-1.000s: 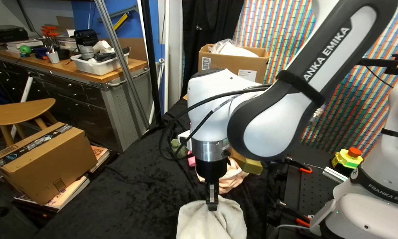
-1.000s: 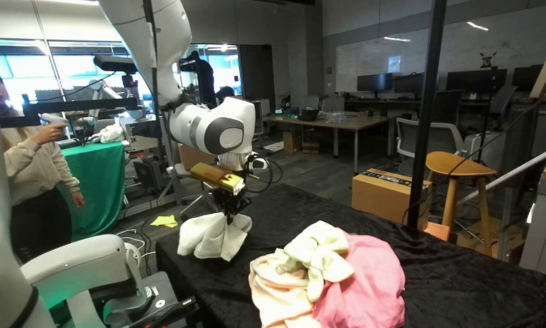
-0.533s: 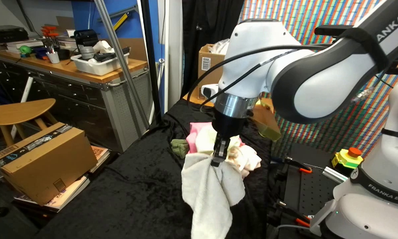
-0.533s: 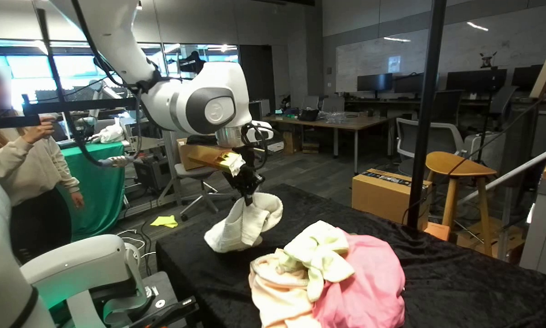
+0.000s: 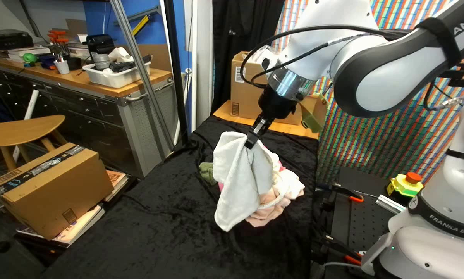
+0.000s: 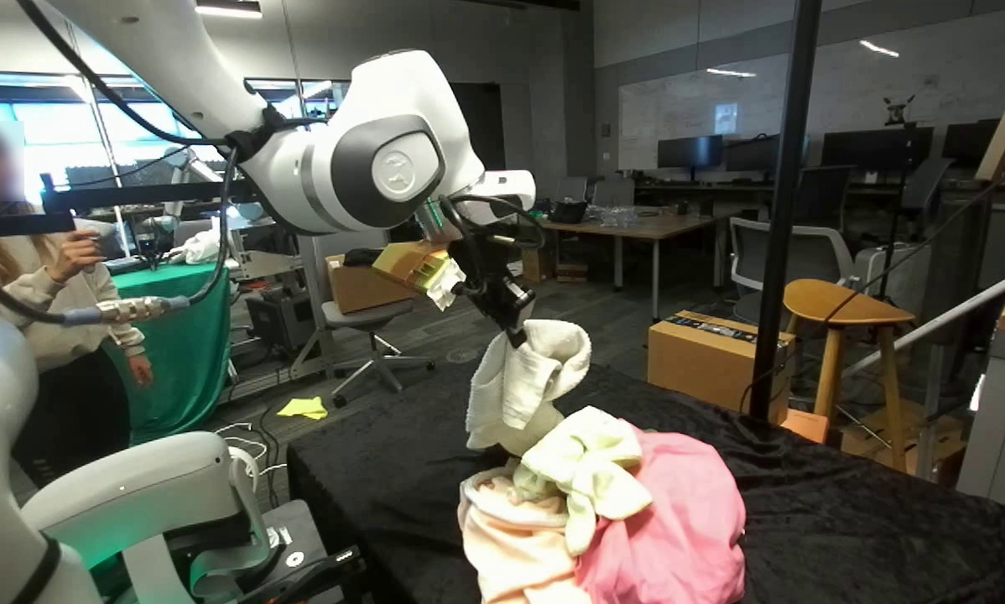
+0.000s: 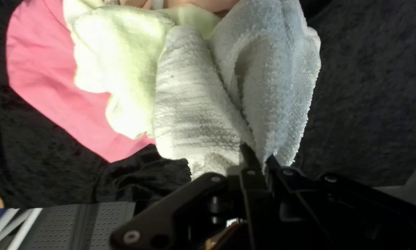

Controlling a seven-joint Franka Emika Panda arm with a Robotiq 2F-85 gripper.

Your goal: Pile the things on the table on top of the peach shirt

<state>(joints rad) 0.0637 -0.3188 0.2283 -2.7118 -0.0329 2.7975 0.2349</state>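
White cloth (image 6: 521, 387) pinched tight in the fingers (image 7: 251, 160), hanging over the table (image 5: 158, 232).
It drops in loose folds; whether its lower end touches anything, I cannot tell. In the wrist view it hides part of the yellow cloth (image 7: 117, 69), which lies across the peach shirt (image 6: 519, 549) and the pink garment (image 6: 679, 512). Those two touch, lying side by side on the table. In an exterior view a small green item (image 5: 207, 173) lies just beside the pink garment. Beyond the table's far end a box (image 5: 249, 99) stands on a wooden surface (image 5: 290, 128); off to one side, a taped box (image 5: 61, 193) sits on books (image 5: 79, 229) near a stool (image 5: 23, 129). A person (image 6: 33, 306) stands near a green drape (image 6: 179, 361).
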